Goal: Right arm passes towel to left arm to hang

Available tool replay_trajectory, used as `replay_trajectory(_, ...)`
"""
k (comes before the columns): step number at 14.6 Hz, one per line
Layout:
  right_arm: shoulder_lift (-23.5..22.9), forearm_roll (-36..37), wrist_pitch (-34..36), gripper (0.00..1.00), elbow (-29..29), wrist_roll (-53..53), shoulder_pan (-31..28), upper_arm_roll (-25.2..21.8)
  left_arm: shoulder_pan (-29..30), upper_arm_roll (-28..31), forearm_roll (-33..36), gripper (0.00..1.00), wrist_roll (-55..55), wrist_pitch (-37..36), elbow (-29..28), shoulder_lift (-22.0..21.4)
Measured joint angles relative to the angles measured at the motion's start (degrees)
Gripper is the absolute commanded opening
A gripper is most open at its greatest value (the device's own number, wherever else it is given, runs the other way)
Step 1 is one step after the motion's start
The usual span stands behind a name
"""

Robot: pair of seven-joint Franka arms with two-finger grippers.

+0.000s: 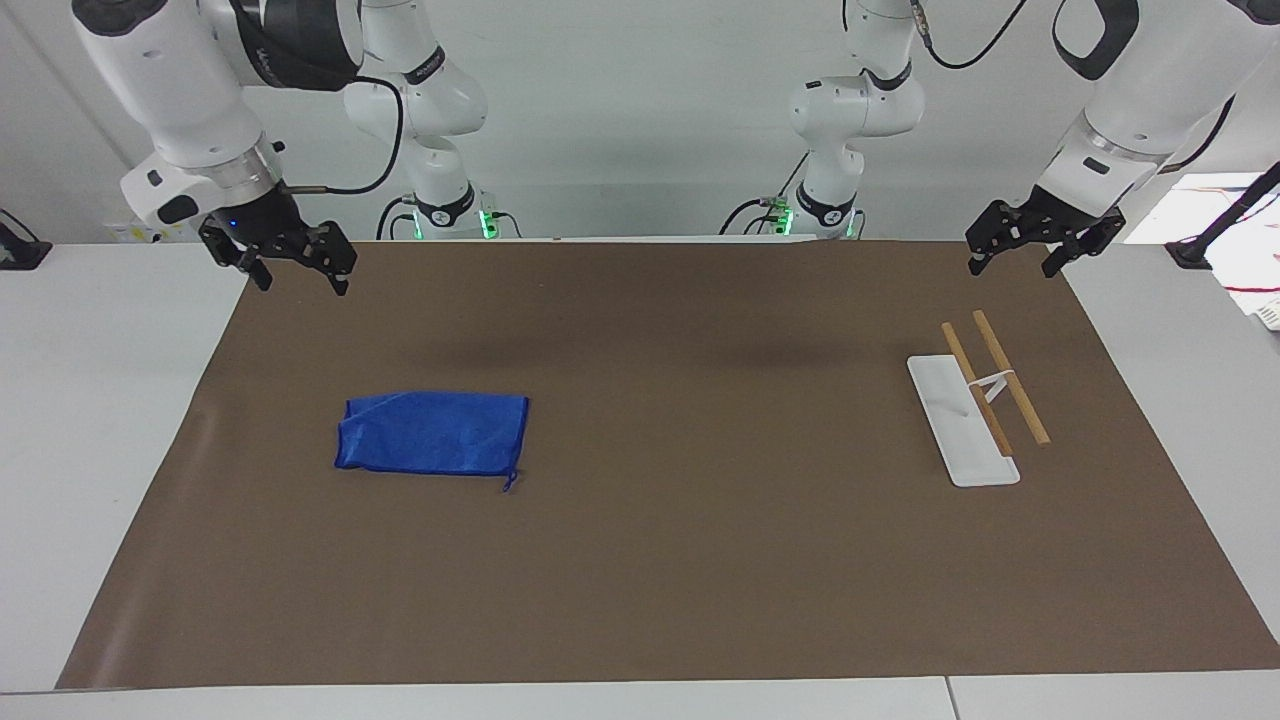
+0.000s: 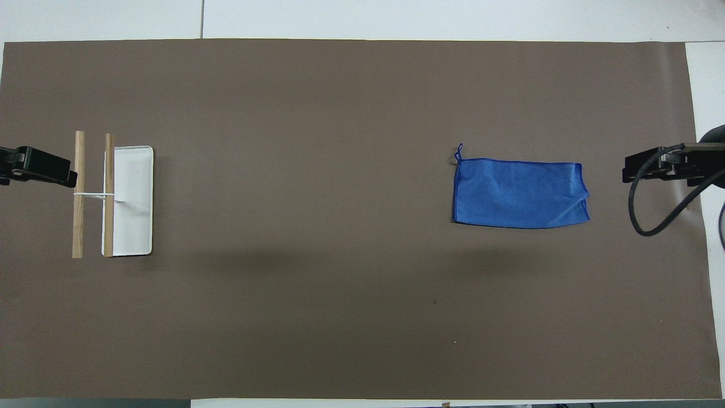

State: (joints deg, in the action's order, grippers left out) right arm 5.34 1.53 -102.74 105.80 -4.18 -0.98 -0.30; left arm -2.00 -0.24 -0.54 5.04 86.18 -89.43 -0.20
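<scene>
The blue towel point(image 1: 432, 433) lies flat on the brown mat point(image 1: 660, 560), toward the right arm's end of the table, with its little loop tag point(image 1: 510, 481) at the corner farthest from the robots.

The right gripper point(image 1: 296, 280) (the one with a tiny blue light) hangs in the air over the mat's edge at its own end. Its fingers are apart and hold nothing.

The left gripper point(image 1: 1015, 262) waits in the air over the mat's opposite edge, fingers apart too, with nothing in them.

A white rack point(image 1: 962, 420) with two wooden bars point(image 1: 1011, 377) stands on the mat near the left arm's end, well apart from the towel.
</scene>
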Motion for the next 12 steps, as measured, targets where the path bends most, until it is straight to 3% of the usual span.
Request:
replay_trajectory(3, 0.31, -0.03, -9.54, 1.0, 8.46, -1.15, 2.1, 0.04, 0.0, 0.0, 0.0, 1.0, 0.0, 0.0, 0.0, 0.0)
replay_trajectory(8, -7.58, -0.03, -31.17, 1.0, 19.37, -7.62, 6.19, 0.13, 0.0, 0.0, 0.0, 1.0, 0.0, 0.0, 0.0, 0.0)
replay_trajectory(12, -10.1, -0.03, -36.39, 1.0, 23.93, -7.67, 5.79, -0.06, 0.0, 0.0, 0.0, 1.0, 0.0, 0.0, 0.0, 0.0)
